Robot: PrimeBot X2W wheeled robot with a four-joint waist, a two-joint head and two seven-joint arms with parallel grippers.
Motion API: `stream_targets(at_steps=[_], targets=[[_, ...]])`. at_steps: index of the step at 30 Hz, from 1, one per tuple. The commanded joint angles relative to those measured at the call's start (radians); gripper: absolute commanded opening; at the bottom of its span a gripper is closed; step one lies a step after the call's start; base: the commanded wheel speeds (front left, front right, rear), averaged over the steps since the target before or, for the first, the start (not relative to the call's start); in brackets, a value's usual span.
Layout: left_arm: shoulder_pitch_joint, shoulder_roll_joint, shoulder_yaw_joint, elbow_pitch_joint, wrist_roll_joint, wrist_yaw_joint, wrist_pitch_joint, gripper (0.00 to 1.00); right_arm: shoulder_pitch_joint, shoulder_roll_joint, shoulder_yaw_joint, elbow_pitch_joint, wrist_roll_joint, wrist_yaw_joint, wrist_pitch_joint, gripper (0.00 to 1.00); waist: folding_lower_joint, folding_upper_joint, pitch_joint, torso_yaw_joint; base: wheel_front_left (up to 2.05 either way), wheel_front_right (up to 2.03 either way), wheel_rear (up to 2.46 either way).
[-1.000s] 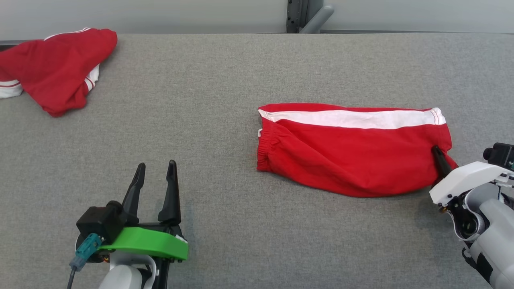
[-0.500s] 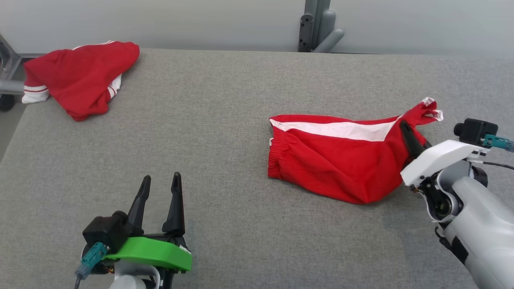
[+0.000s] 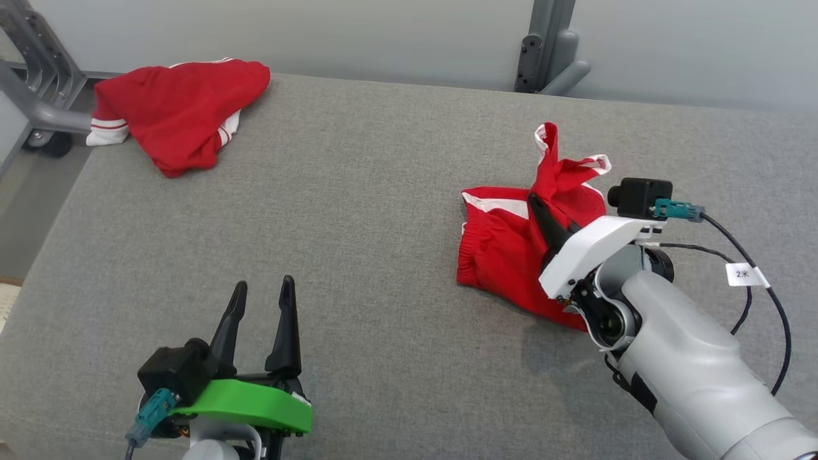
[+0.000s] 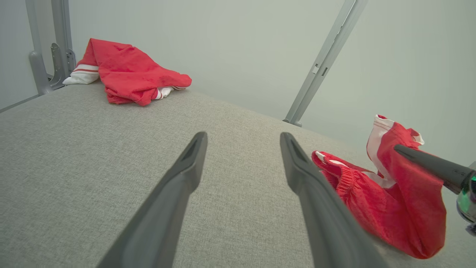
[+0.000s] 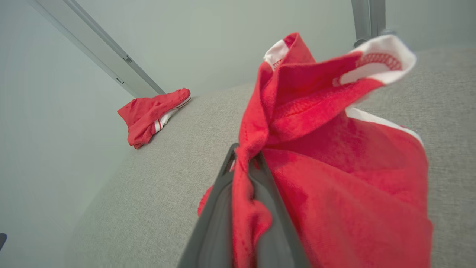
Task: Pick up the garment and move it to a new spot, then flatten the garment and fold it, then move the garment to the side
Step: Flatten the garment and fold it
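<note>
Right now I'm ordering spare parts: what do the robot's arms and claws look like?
Each has two long dark tapered fingers. The left claw has a green bracket, black camera block and teal plug. The right claw has a white bracket, pale grey forearm and black cable with a white tag.

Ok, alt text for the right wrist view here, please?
The right claw is shut on a bunched fold of the red garment, holding its white-trimmed end up above the grey table. A second red garment lies crumpled near the table's far edge.
</note>
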Motion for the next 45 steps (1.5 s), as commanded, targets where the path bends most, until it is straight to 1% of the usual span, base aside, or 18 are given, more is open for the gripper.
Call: stream_targets(at_steps=[1,3,9,10,12,13,14,15,20,26,31,33,34,38,43,44,45], targets=[[-0.002,-0.001,0.001,0.002,-0.003,-0.004,-0.003,1.00,-0.015,0.015,0.005,0.019,-0.016,-0.001,0.004,0.00,0.0000,0.0018,0.011,0.017,0.00,0.00,0.00],[-0.004,-0.002,0.001,0.004,-0.003,-0.005,-0.003,1.00,-0.020,0.024,0.007,0.033,-0.025,-0.001,0.007,0.00,0.0000,0.0018,0.014,0.022,0.00,0.00,0.00],[-0.013,-0.013,0.004,0.012,-0.001,-0.007,-0.006,1.00,-0.061,0.058,0.028,0.136,-0.116,-0.001,-0.019,0.00,0.0000,0.0018,0.026,0.040,0.00,0.00,0.00],[-0.014,-0.015,0.004,0.013,0.000,-0.007,-0.006,1.00,-0.069,0.064,0.030,0.153,-0.129,-0.001,-0.023,0.03,0.0000,0.0018,0.027,0.042,0.00,0.00,0.00],[-0.017,-0.018,0.005,0.016,0.001,-0.009,-0.007,1.00,-0.082,0.075,0.036,0.177,-0.152,-0.001,-0.032,0.36,0.0000,0.0018,0.029,0.044,0.00,0.00,0.00],[-0.018,-0.019,0.006,0.017,0.002,-0.009,-0.008,1.00,-0.086,0.081,0.037,0.187,-0.158,-0.001,-0.036,0.46,0.0000,0.0018,0.029,0.045,0.00,0.00,0.00],[-0.019,-0.020,0.007,0.018,0.003,-0.010,-0.008,1.00,-0.089,0.086,0.040,0.194,-0.163,-0.001,-0.040,0.75,0.0000,0.0018,0.030,0.045,0.00,0.00,0.00],[-0.020,-0.021,0.009,0.019,0.003,-0.010,-0.008,1.00,-0.093,0.090,0.044,0.199,-0.170,-0.001,-0.042,1.00,0.0000,0.0018,0.030,0.044,0.00,0.00,0.00],[-0.022,-0.023,0.015,0.022,0.005,-0.014,-0.008,1.00,-0.106,0.107,0.063,0.202,-0.196,-0.001,-0.067,1.00,0.0000,0.0018,0.032,0.038,0.00,0.00,0.00],[-0.021,-0.025,0.022,0.023,0.008,-0.016,-0.009,1.00,-0.106,0.113,0.071,0.182,-0.219,-0.001,-0.095,1.00,0.0000,0.0018,0.029,0.025,0.00,0.00,0.00],[-0.016,-0.026,0.025,0.018,0.015,-0.017,-0.009,1.00,-0.087,0.092,0.040,0.150,-0.234,-0.001,-0.124,1.00,0.0000,0.0018,0.025,0.009,0.00,0.00,0.00],[-0.013,-0.028,0.025,0.015,0.020,-0.016,-0.009,1.00,-0.076,0.077,0.016,0.139,-0.249,-0.001,-0.133,1.00,0.0000,0.0018,0.021,0.001,0.00,0.00,0.00],[-0.009,-0.030,0.022,0.012,0.024,-0.017,-0.009,1.00,-0.065,0.061,-0.016,0.127,-0.270,-0.001,-0.139,1.00,0.0000,0.0018,0.018,-0.007,0.00,0.00,0.00],[0.000,-0.033,0.015,0.008,0.029,-0.017,-0.009,1.00,-0.029,0.036,-0.107,0.086,-0.314,-0.001,-0.142,1.00,0.0000,0.0018,0.011,-0.025,0.00,0.00,0.00],[0.009,-0.037,0.007,0.008,0.036,-0.019,-0.009,1.00,0.060,0.030,-0.245,-0.012,-0.396,-0.001,-0.142,1.00,0.0000,0.0018,0.003,-0.049,0.00,0.00,0.00],[0.010,-0.038,0.004,0.008,0.037,-0.018,-0.009,1.00,0.077,0.033,-0.267,-0.031,-0.414,-0.001,-0.142,1.00,0.0000,0.0018,0.002,-0.053,0.00,0.00,0.00],[0.010,-0.038,0.004,0.008,0.037,-0.018,-0.009,1.00,0.077,0.033,-0.267,-0.031,-0.414,-0.001,-0.142,1.00,0.0000,0.0018,0.002,-0.053,0.00,0.00,0.00]])
